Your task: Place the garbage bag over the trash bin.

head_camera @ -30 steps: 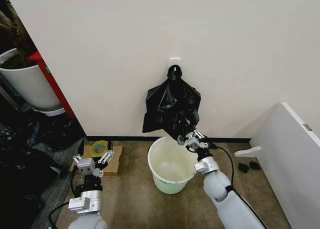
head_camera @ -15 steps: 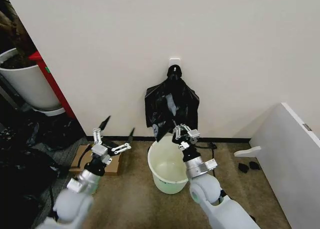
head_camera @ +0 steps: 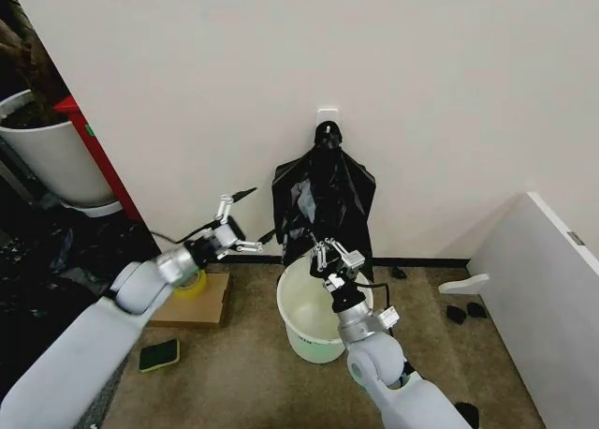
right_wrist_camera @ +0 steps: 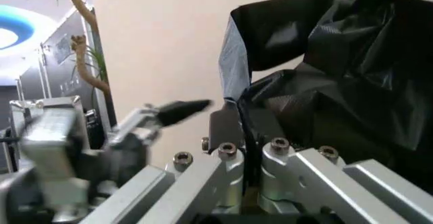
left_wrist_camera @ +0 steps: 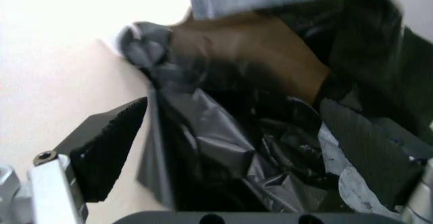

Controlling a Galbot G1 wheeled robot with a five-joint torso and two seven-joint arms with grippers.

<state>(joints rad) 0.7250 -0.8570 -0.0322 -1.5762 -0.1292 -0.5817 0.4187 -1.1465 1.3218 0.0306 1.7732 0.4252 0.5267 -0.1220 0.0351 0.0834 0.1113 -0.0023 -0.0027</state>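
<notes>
Garbage bag [head_camera: 323,197] hangs on the wall above the trash bin [head_camera: 314,312] — right end effector [head_camera: 329,257] pinches its hem, left end effector [head_camera: 239,224] spread beside it — thin film may tear or slip.

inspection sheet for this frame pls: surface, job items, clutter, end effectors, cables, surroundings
Surface: brown floor at a white wall.
Job's things: garbage bag hangs from a wall hook above the trash bin; bin unlined.
Clutter: tape roll on cardboard; green sponge; two small dark objects.
Grippers: left end effector open beside the bag's edge; right end effector shut on the bag's lower edge.
Cables: black cable by the right wrist.
Surroundings: white planter, white panel.
</notes>
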